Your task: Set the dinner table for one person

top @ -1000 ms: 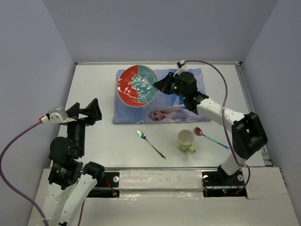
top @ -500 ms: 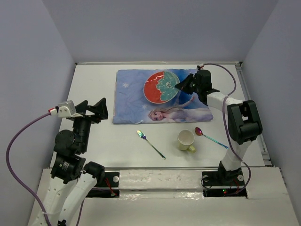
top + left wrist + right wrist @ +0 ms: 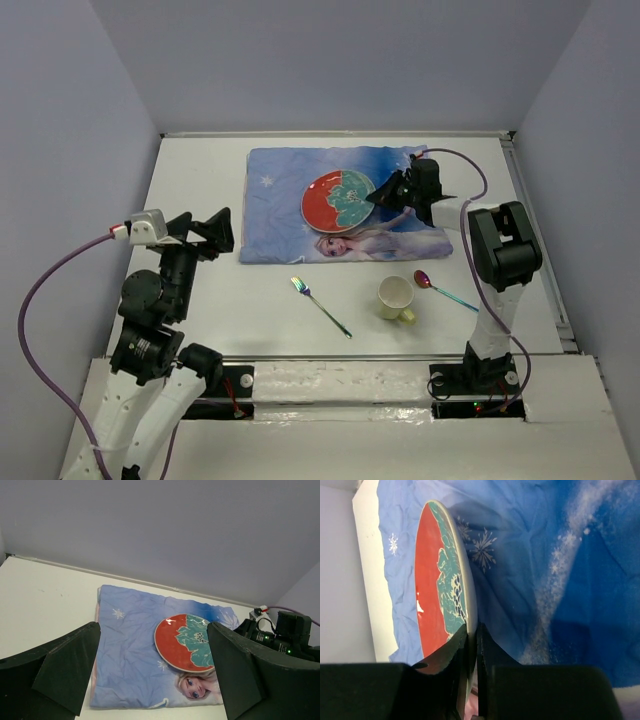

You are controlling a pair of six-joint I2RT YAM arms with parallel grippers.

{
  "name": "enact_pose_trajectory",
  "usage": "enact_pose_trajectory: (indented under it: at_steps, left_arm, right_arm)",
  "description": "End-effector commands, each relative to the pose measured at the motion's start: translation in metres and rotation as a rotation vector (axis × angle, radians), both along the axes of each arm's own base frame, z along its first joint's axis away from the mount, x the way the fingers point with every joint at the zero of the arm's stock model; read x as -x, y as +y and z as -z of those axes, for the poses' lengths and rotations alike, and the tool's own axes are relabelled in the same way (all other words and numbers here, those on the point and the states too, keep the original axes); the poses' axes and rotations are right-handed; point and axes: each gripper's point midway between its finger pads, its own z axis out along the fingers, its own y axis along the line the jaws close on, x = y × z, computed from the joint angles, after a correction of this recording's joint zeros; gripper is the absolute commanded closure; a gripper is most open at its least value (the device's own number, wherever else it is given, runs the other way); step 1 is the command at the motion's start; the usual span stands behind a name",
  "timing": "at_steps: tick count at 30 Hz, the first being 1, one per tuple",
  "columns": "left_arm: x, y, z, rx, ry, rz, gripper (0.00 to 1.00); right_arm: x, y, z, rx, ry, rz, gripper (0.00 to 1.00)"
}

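Dinner table (image 3: 200, 180): white top lying under the placemat (image 3: 280, 215) and reaching out past it on every side.
Left gripper (image 3: 207, 232): off the placemat's left edge, above bare table, fingers spread wide with nothing between them.
Placemat: blue cartoon-printed cloth, flat on the far half of the table.
Fork (image 3: 320, 305): on the table just in front of the placemat's near edge, lying at a slant.
Plate (image 3: 338, 199): red and teal, over the placemat's middle; I cannot tell whether it rests fully on the cloth.
Right gripper (image 3: 385, 193): over the placemat's right part, fingers pressed on the plate's right rim, one on each face.
Cup (image 3: 396, 297): pale yellow, on the table in front of the placemat's near right corner.
Spoon (image 3: 445, 290): just right of the cup, in front of the placemat's right end.
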Motion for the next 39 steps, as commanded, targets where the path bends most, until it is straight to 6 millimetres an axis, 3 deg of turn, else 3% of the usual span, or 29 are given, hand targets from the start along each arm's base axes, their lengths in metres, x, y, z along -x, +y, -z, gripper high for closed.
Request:
enact_pose_trajectory:
  at_steps: [1, 3, 4, 5, 7, 8, 9, 11, 12, 13, 15, 16, 17, 18, 19, 22, 26, 32, 36, 39]
  left_arm:
    - [-0.002, -0.006, -0.010, 0.010, -0.037, 0.023, 0.01]
    - [-0.002, -0.006, -0.010, 0.010, -0.037, 0.025, 0.01]
    - [-0.001, -0.007, -0.010, 0.012, -0.038, 0.028, 0.01]
    - [-0.001, -0.006, -0.010, 0.011, -0.039, 0.028, 0.01]
    - [-0.001, -0.007, -0.010, 0.012, -0.040, 0.031, 0.01]
    - [-0.001, -0.007, -0.010, 0.011, -0.039, 0.032, 0.01]
    - [-0.001, -0.007, -0.011, 0.012, -0.042, 0.032, 0.01]
    - [-0.001, -0.008, -0.011, 0.013, -0.042, 0.036, 0.01]
    - [0.000, -0.008, -0.011, 0.012, -0.043, 0.037, 0.01]
    - [0.001, -0.008, -0.012, 0.013, -0.046, 0.038, 0.01]
    - [0.001, -0.008, -0.012, 0.012, -0.046, 0.041, 0.01]
    - [0.001, -0.008, -0.013, 0.013, -0.049, 0.043, 0.01]
    - [0.002, -0.009, -0.013, 0.013, -0.051, 0.044, 0.01]
    - [0.002, -0.009, -0.014, 0.014, -0.052, 0.044, 0.01]
    - [0.002, -0.009, -0.014, 0.013, -0.054, 0.047, 0.01]
    - [0.003, -0.009, -0.014, 0.008, -0.056, 0.047, 0.01]
    - [0.002, -0.011, -0.014, 0.005, -0.055, 0.055, 0.01]
    - [0.003, -0.011, -0.014, 0.005, -0.056, 0.056, 0.01]
    - [0.003, -0.010, -0.014, 0.006, -0.056, 0.052, 0.01]
    - [0.003, -0.010, -0.015, 0.006, -0.059, 0.050, 0.01]
  right_arm:
    - [-0.010, 0.005, -0.041, -0.084, -0.134, -0.012, 0.60]
    - [-0.007, -0.001, -0.032, -0.032, -0.128, -0.008, 0.46]
    - [-0.005, -0.007, -0.031, 0.010, -0.130, 0.003, 0.31]
    - [-0.004, -0.010, -0.024, 0.038, -0.119, 0.005, 0.27]
    - [-0.003, -0.017, -0.037, 0.086, -0.141, 0.016, 0.18]
    - [-0.001, -0.019, -0.054, 0.111, -0.188, 0.008, 0.13]
    - [0.000, -0.022, -0.050, 0.132, -0.185, 0.004, 0.11]
    - [0.011, -0.028, -0.073, 0.172, -0.234, -0.008, 0.07]
    - [0.018, -0.031, -0.099, 0.178, -0.288, -0.003, 0.07]
    - [0.026, -0.035, -0.105, 0.193, -0.295, 0.001, 0.06]
    - [0.050, -0.043, -0.101, 0.221, -0.294, -0.004, 0.06]
    - [0.064, -0.050, -0.124, 0.221, -0.340, 0.019, 0.07]
    - [0.086, -0.052, -0.101, 0.236, -0.292, 0.009, 0.07]
    - [0.101, -0.052, -0.096, 0.240, -0.280, 0.010, 0.08]
    - [0.117, -0.058, -0.106, 0.250, -0.302, 0.043, 0.09]
    - [0.165, -0.066, -0.065, 0.342, -0.194, 0.055, 0.12]
    - [0.229, -0.071, -0.058, 0.360, -0.128, 0.031, 0.19]
    - [0.272, -0.081, -0.052, 0.364, -0.041, 0.027, 0.29]
    - [0.285, -0.084, -0.044, 0.362, 0.004, 0.016, 0.35]
    - [0.293, -0.077, -0.041, 0.347, 0.025, -0.028, 0.45]
